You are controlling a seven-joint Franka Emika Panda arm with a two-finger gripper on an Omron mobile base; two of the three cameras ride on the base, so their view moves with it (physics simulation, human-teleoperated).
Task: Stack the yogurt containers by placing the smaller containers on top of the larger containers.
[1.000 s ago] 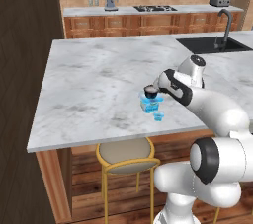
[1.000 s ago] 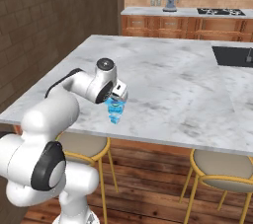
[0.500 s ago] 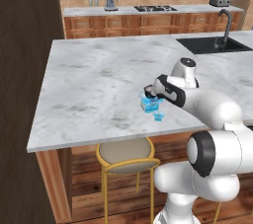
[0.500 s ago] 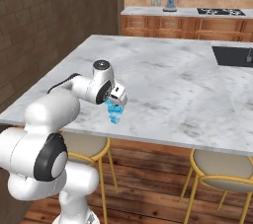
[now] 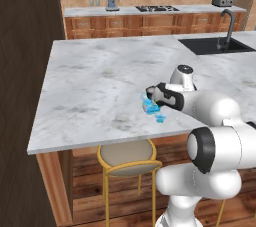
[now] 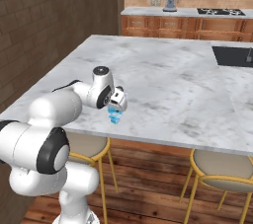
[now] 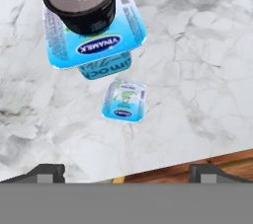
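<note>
The dark round cup (image 7: pixel 80 0) with pale "Griego" lettering on its lid sits on top of the wide light-blue tub (image 7: pixel 99 45). On the marble beside that stack, closer to the counter's front edge, stands the tiny light-blue cup (image 7: pixel 124 100). My gripper (image 7: pixel 128 172) hovers in front of the stack, open, with nothing between its fingers. From the left base view the hand (image 5: pixel 156 94) covers the top of the tub (image 5: pixel 148 106), and the tiny cup (image 5: pixel 160 118) lies just in front. In the right base view the gripper (image 6: pixel 118 101) hangs in front of the blue tub (image 6: pixel 114 115).
The stack stands near the front edge of the marble island (image 5: pixel 95 81). Yellow stools (image 5: pixel 126 157) are tucked under that edge. A black sink with a faucet (image 5: pixel 220 45) is set into the island's far right.
The hand has swung a little left, down and toward the counter's front edge, to in front of the stack, so the dark cup is now partly covered in the left base view. The cups have not moved; the jaws stayed open.
</note>
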